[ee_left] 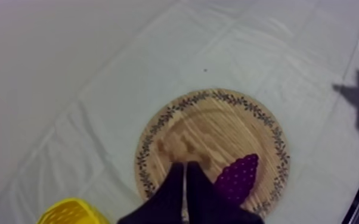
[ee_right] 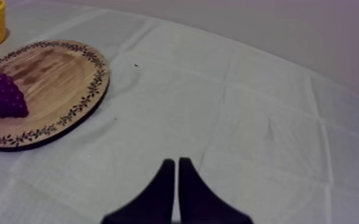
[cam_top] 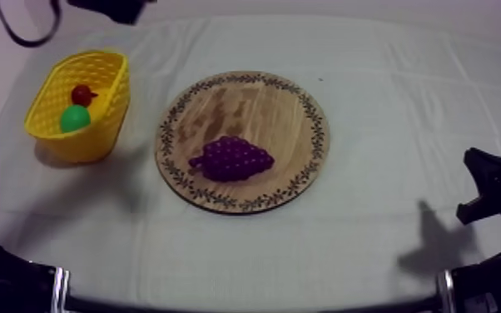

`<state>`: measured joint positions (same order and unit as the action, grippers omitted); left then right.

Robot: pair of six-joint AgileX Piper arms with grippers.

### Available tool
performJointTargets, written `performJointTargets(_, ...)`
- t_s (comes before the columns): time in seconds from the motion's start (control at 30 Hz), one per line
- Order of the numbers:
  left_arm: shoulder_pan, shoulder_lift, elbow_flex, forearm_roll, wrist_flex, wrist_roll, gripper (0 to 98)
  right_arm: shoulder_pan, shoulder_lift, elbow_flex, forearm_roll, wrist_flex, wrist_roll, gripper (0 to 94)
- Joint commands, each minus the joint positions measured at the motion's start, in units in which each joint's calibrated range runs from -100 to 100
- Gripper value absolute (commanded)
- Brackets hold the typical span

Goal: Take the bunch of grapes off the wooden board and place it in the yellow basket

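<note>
The lattice-walled yellow basket (cam_top: 112,116), at 10 o'clock from the wooden board (cam_top: 287,108), looks light; a bump may tip it. My left gripper (ee_left: 185,165), closed to a wedge, holds nothing. The bunch of grapes (cam_top: 230,158), bumpy and rounded, lies toward 6 o'clock on this board and could slip from a narrow grip. My right gripper (ee_right: 176,161) is closed too, empty.

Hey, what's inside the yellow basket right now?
Inside the yellow basket lie a small red fruit and a green fruit. Its wall hides their lower parts and whatever may lie beneath.
</note>
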<state>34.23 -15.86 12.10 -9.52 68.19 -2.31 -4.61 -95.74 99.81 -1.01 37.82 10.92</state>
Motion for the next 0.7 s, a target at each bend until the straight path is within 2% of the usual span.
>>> performJointTargets(0.0, 0.9, 3.0, 0.0, -0.56, -1.0, 0.5, 0.0, 0.0, 0.0, 0.0, 0.0, 0.0, 0.0, 0.4)
performJointTargets(0.17, 2.5, 8.9, 0.2, -1.38, -2.4, 1.1, 0.0, 0.0, 0.0, 0.0, 0.0, 0.0, 0.0, 0.4)
performJointTargets(0.47, 4.2, 17.9, 1.5, -2.42, -3.2, -0.2, 0.0, 0.0, 0.0, 0.0, 0.0, 0.0, 0.0, 0.4)
performJointTargets(0.6, 4.3, 20.0, 3.4, -2.13, -4.8, 1.2, 0.5, 0.0, 0.0, 0.0, 0.0, 0.0, 0.0, 0.4)
performJointTargets(0.67, 4.3, 20.7, 4.1, -1.82, -5.4, 2.0, 4.0, 0.0, 0.0, 0.0, 0.0, 0.0, 0.0, 0.4)
